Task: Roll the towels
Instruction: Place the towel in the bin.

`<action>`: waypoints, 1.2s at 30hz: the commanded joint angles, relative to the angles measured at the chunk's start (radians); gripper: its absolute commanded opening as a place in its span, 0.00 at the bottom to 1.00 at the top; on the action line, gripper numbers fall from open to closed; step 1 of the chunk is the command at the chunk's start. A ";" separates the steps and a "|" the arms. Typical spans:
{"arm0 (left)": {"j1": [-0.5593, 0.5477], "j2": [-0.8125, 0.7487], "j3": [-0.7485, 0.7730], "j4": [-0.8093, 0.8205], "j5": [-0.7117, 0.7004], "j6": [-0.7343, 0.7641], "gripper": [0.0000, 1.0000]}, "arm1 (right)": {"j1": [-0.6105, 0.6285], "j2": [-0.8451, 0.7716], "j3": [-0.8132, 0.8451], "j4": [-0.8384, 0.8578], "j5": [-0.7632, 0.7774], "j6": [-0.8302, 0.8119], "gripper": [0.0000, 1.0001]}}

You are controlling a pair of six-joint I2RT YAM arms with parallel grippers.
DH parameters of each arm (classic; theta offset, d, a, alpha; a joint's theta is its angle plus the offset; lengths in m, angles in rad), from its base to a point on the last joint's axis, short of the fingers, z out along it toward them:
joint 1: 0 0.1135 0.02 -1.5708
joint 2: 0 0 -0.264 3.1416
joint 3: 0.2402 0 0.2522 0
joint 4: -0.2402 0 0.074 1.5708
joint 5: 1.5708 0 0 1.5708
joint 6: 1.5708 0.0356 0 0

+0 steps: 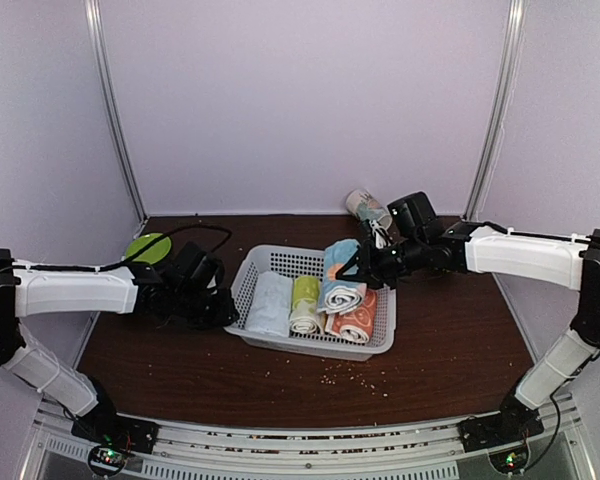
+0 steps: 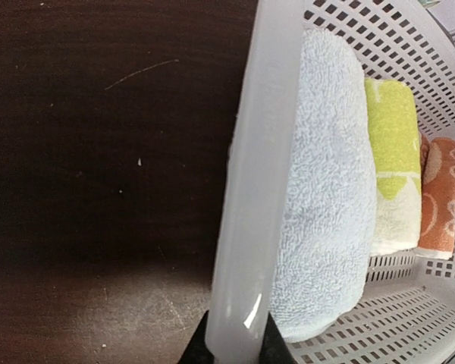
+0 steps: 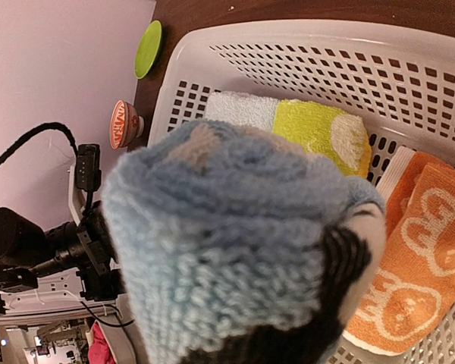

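Note:
A white slotted basket stands mid-table. My right gripper is shut on the rolled light blue towel, holding it over the basket's right half. This towel fills the right wrist view and hides most of the fingers. The peach-orange towel lies rolled in the basket under and beside it, and its cartoon prints show in the right wrist view. My left gripper is shut on the basket's left rim, one finger on each side of the rim.
A pale blue-white rolled towel and a yellow-green rolled towel lie in the basket's left half. A green plate sits at the back left, with a small orange bowl near it. A printed cylinder lies behind the basket. Crumbs dot the table's front.

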 commanded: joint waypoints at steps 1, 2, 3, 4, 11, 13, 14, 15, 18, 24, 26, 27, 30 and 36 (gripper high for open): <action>-0.023 -0.007 -0.069 -0.077 -0.023 -0.034 0.00 | 0.017 0.065 0.020 0.075 -0.005 0.066 0.00; -0.023 -0.012 -0.072 -0.077 -0.023 -0.035 0.00 | 0.017 0.079 0.025 0.069 0.007 0.076 0.00; -0.025 -0.016 -0.075 -0.077 -0.025 -0.034 0.00 | 0.017 0.092 0.031 0.058 0.022 0.081 0.00; -0.025 -0.018 -0.077 -0.077 -0.026 -0.033 0.00 | 0.017 0.103 0.039 0.043 0.035 0.083 0.00; -0.030 -0.047 -0.088 -0.077 -0.036 -0.036 0.00 | 0.029 0.181 0.124 -0.110 0.105 0.048 0.00; -0.033 -0.052 -0.091 -0.077 -0.040 -0.034 0.00 | 0.033 0.217 0.156 -0.150 0.114 0.037 0.00; -0.033 -0.055 -0.091 -0.076 -0.040 -0.033 0.00 | 0.035 0.232 0.165 -0.154 0.109 0.039 0.00; -0.034 -0.057 -0.093 -0.076 -0.040 -0.033 0.00 | 0.037 0.244 0.175 -0.157 0.105 0.040 0.00; -0.037 -0.062 -0.098 -0.070 -0.041 -0.030 0.00 | 0.044 0.286 0.215 -0.189 0.109 0.032 0.00; -0.037 -0.070 -0.107 -0.064 -0.045 -0.025 0.00 | 0.053 0.352 0.247 -0.247 0.114 0.019 0.00; -0.037 -0.075 -0.109 -0.064 -0.048 -0.023 0.00 | 0.059 0.375 0.269 -0.286 0.118 0.001 0.00; -0.038 -0.078 -0.111 -0.064 -0.049 -0.023 0.00 | 0.063 0.387 0.292 -0.313 0.127 -0.010 0.00; -0.038 -0.085 -0.117 -0.065 -0.057 -0.024 0.00 | 0.068 0.413 0.327 -0.385 0.164 -0.034 0.00; -0.038 -0.093 -0.119 -0.061 -0.068 -0.024 0.00 | 0.084 0.478 0.400 -0.560 0.283 -0.095 0.00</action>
